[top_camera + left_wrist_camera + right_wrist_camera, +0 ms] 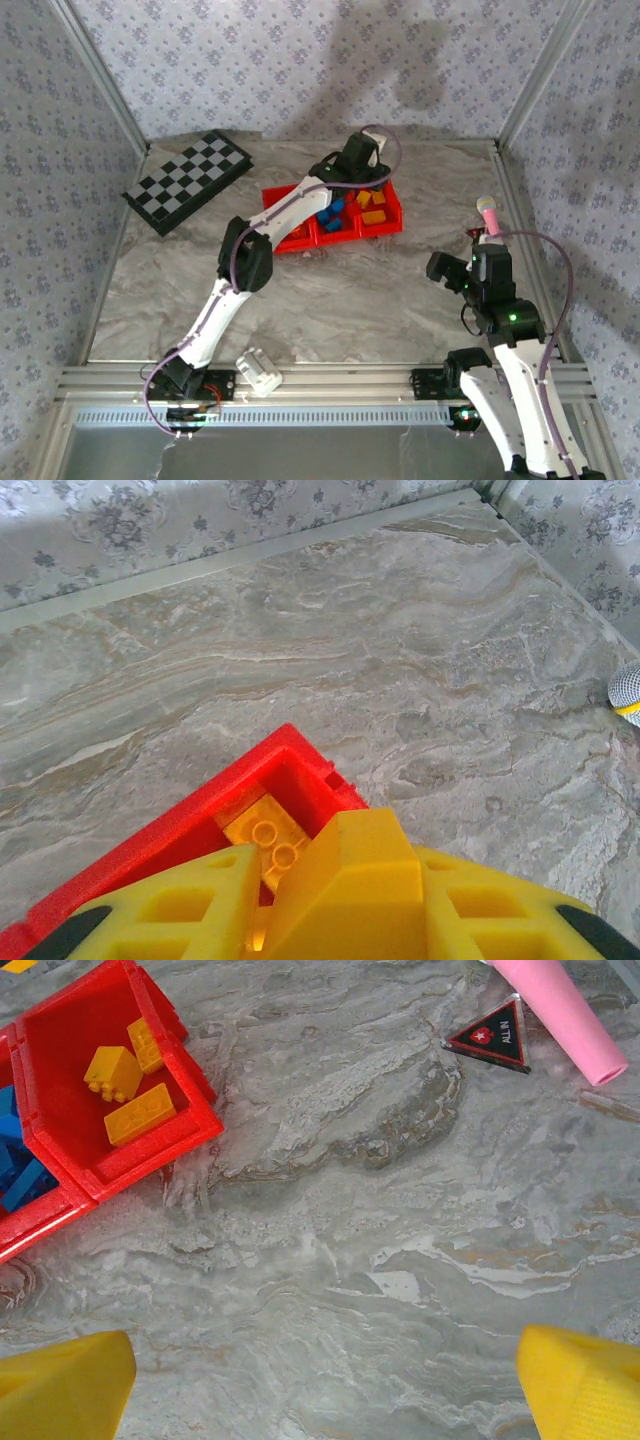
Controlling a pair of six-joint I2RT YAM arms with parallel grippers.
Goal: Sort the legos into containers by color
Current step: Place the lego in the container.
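Note:
The red tray (392, 222) of containers stands at the middle back of the table. Its right compartment (70, 1125) holds three orange and yellow legos (140, 1113); blue legos (331, 213) fill the middle one. My left gripper (362, 172) hangs over the tray's far right corner (180, 830), shut on an orange-yellow lego (262, 832) that pokes out between its fingertips above the compartment. My right gripper (325, 1380) stands open over bare table to the right of the tray, nothing between its fingers.
A black-and-white checkered board (187, 180) lies at the back left. A white block (260, 370) sits on the front rail. A pink-handled microphone (488, 213) and a black triangular tag (492, 1035) lie near the right edge.

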